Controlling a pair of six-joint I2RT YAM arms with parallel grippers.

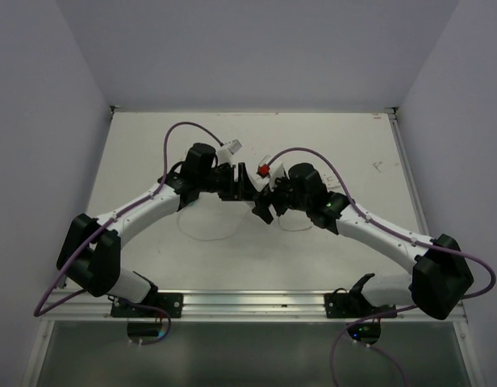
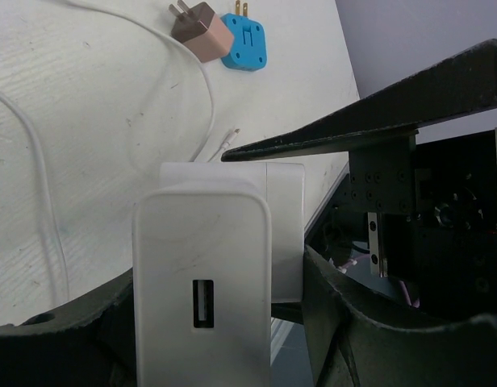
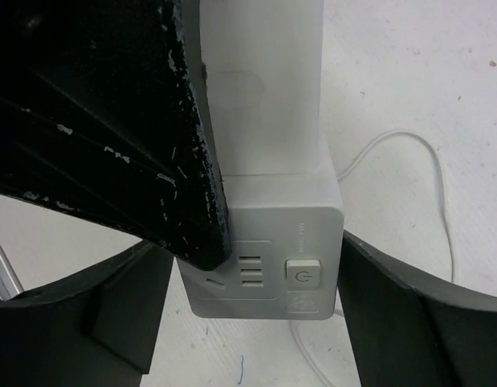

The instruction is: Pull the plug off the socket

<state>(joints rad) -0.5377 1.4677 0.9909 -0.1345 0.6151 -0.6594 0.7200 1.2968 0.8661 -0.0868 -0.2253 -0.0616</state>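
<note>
**Plug seated in the socket, held between two pincers at mid-desk**

The plug (image 2: pixel 202 274) is a white block-shaped charger with a single USB port in the end that faces the left wrist camera. Its other end is seated in the socket (image 3: pixel 273 218), a white cube tap slightly wider than the plug, and no gap shows at the seam between them. The socket's visible face carries a row of slots and a square power button near one edge. In the top view the joined pair sits near the middle of the desk (image 1: pixel 361 137), where the two arms meet, and is almost wholly hidden under them.

The left pincer (image 2: pixel 219 262) is clenched on the plug. Its black fingers run along both sides, and the tips reach about as far as the seam with the socket. In the right wrist view, one of these scuffed fingers crosses over the corner of the socket.

The right pincer (image 3: pixel 256 250) straddles the socket from the opposite side and is not clenched. One finger lies against the socket's side by the power button. The other stands a little off the far side, where the left arm's finger hides the edge.

A thin white cable (image 2: pixel 43 185) loops over the desk beside the plug. Beyond it, a brown adapter (image 2: pixel 202 31) and a blue adapter (image 2: pixel 244 42) lie side by side, prongs showing.
</note>
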